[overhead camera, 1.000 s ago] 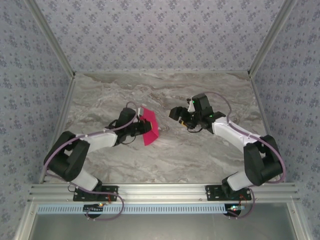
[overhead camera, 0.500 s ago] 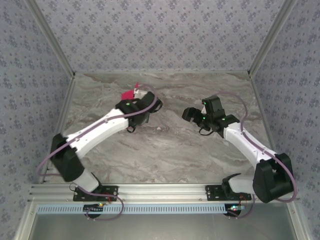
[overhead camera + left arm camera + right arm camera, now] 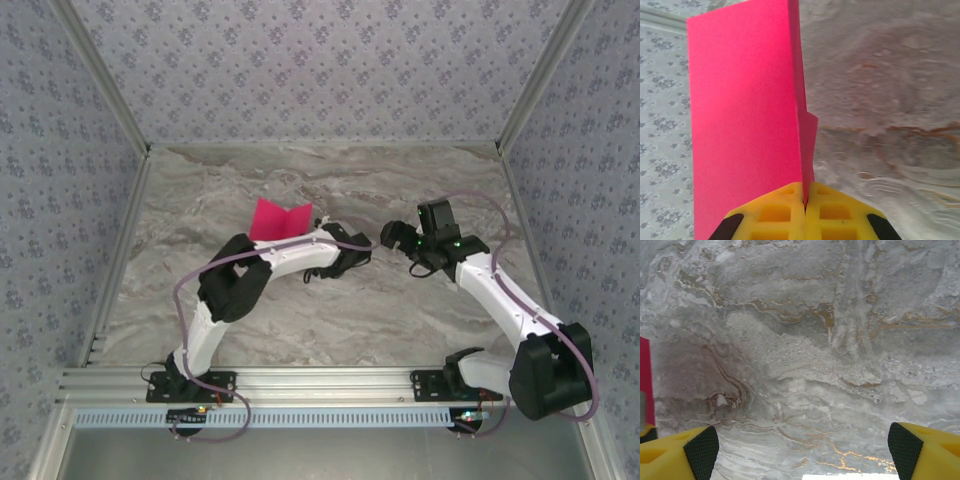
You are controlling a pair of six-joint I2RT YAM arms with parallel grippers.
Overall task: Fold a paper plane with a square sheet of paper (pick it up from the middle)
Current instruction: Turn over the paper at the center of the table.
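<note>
Square sheet of paper (image 3: 745, 100) pinched, folded, in closed left gripper (image 3: 805, 199); right gripper (image 3: 805, 450) wide, empty; we fear that thin grip slipping, skewing the crease.

Surface (image 3: 330, 320): flat slab with a grey marble pattern and pale swirls; thin brown-gold veins are plain in the right wrist view. It takes the middle of the top frame, broad at the bottom and narrowing toward the top. Papered walls (image 3: 320, 60) stand along its upper, left and right edges; a metal rail (image 3: 320, 382) runs along the bottom edge. Faint reddish tint on the stone at the left of the right wrist view. Square sheet of paper (image 3: 280, 218), magenta, creased, upper left of centre, pinched in the left end effector (image 3: 804, 200); cannot tell whether its edge touches the surface
</note>
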